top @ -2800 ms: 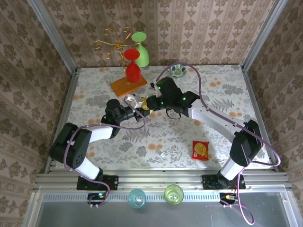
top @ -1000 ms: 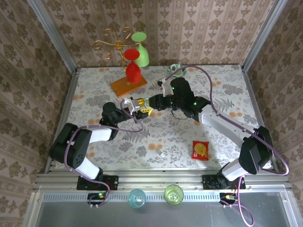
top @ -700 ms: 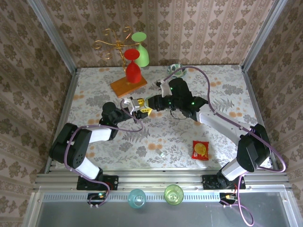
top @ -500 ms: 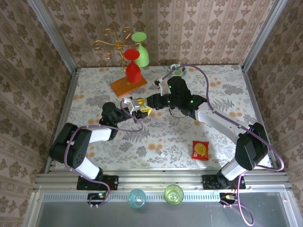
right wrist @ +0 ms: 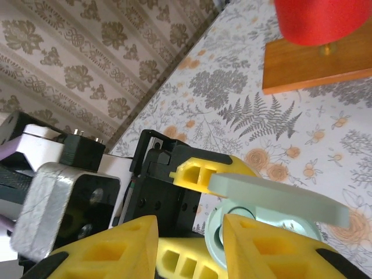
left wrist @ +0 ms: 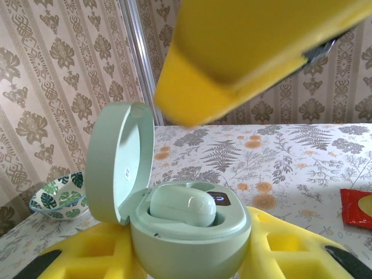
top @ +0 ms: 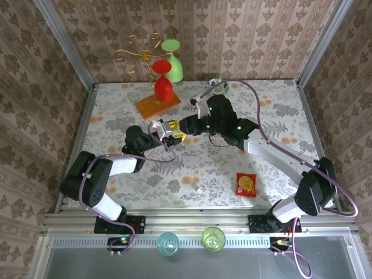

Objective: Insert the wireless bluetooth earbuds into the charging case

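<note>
Moved: right gripper [top: 183, 122] has swung round since the first frame, over the charging case [left wrist: 192, 241].
Risk: earbud [left wrist: 183, 206] may sit unseated; a skewed press could flip it out.
Hold: left gripper [left wrist: 192, 258] clamps the open case.
Bud: in its well, just above the left fingers.
Beyond: right gripper slightly parted, empty, directly overhead.

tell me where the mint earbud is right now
In the left wrist view the mint earbud lies in the well of the open charging case, right of its raised lid; the left gripper holds that case near the middle of the table.
</note>
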